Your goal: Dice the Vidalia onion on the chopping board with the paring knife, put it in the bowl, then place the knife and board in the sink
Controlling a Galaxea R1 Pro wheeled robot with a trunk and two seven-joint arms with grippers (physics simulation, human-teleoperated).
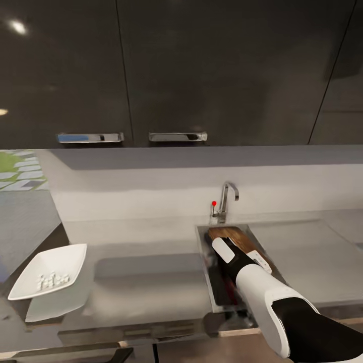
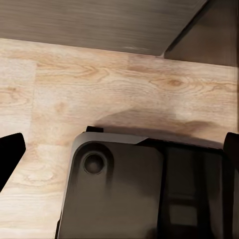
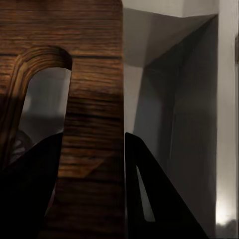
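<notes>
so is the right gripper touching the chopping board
Touching: in the right wrist view the right gripper's dark fingers sit either side of the strip beside the chopping board's handle hole.

Your chopping board (image 1: 237, 238), dark brown wood, sits tilted inside the sink (image 1: 207, 267), far end near the chrome tap. Up close, the board (image 3: 94, 99) shows its slot-shaped handle hole against the grey basin wall (image 3: 174, 99). Off to your left on the countertop (image 1: 151, 282), the white square bowl (image 1: 48, 269) holds the diced onion (image 1: 52, 280), tiny white cubes.
</notes>
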